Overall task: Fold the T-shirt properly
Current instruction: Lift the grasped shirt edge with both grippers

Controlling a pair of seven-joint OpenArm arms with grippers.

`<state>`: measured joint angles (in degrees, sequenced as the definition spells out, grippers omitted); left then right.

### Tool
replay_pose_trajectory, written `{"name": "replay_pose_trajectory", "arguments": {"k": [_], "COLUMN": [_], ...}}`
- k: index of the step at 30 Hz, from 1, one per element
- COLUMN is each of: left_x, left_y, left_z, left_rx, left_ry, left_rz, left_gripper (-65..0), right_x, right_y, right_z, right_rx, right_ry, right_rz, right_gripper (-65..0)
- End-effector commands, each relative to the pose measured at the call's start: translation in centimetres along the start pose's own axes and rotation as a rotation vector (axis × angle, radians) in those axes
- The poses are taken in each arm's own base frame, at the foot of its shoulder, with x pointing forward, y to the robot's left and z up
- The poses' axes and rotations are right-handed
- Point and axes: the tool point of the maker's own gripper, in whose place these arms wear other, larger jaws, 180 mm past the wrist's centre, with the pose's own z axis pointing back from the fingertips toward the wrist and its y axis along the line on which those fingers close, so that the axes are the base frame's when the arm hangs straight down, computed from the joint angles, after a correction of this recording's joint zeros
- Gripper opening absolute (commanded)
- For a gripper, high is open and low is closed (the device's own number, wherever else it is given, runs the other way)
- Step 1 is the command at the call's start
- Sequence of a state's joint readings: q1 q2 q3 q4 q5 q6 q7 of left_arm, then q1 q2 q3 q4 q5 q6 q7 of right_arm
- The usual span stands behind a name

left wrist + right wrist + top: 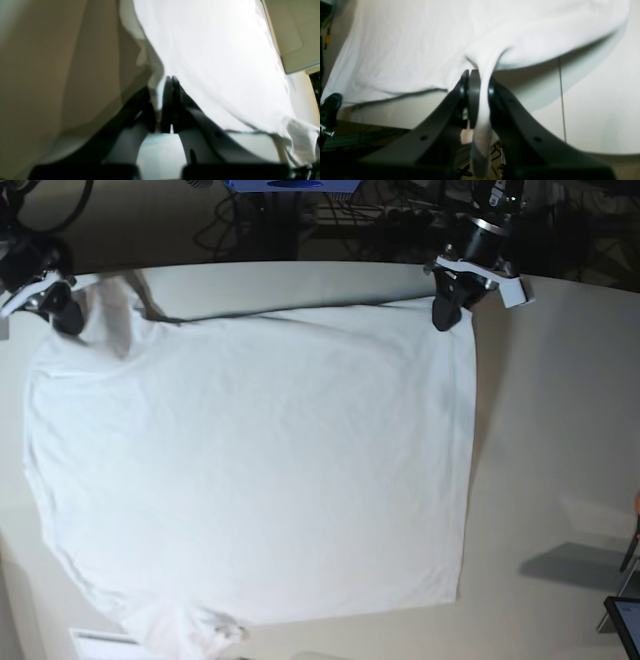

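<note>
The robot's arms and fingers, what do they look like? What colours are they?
The left gripper and the right gripper each have two long, dark fingers that curve inward to flat tips, with small round holes along them. From the base view, the left arm's wrist is a black tube with a silver ring, above a white bracket.

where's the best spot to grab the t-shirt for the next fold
Likely the two far corners of the T-shirt, approached from the table's far edge. Most of it lies spread, but its far hem is held up in the air between the two grippers. The right gripper already pinches a bunch of cloth there; the left gripper is shut at the other corner.
</note>
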<state>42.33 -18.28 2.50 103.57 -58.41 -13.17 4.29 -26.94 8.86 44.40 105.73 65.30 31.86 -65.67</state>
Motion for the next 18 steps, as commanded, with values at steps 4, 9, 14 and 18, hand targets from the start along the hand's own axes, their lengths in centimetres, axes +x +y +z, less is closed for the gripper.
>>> {"name": "replay_pose_trajectory", "arguments": {"k": [4,9,14,18], "left_x": [2.3,2.4,3.7,5.0], "left_y": [-2.0,-1.5,-0.4,0.5], "left_z": [0.4,0.5,0.5,0.8], "left_rx": [-0.054,-0.010,0.016,0.038], "left_ry": [-0.061,-0.070,-0.115,-0.156], "left_rz": [-0.016,-0.004,0.139,0.153], "left_gripper": [-65.0,-65.0,-65.0,-65.0], "right_x": [2.8,4.9,7.7,8.8], "right_y": [0.8,1.3,1.8,1.2], "right_z": [-0.5,-1.6,-2.2,-3.0], "right_rx": [0.030,0.045,0.061,0.074], "right_ry": [-0.038,-0.055,-0.088,-0.086], "right_rz": [0.055,0.029,0.041,0.023], "right_gripper": [-64.3,-64.3,-64.3,-64.3]}}
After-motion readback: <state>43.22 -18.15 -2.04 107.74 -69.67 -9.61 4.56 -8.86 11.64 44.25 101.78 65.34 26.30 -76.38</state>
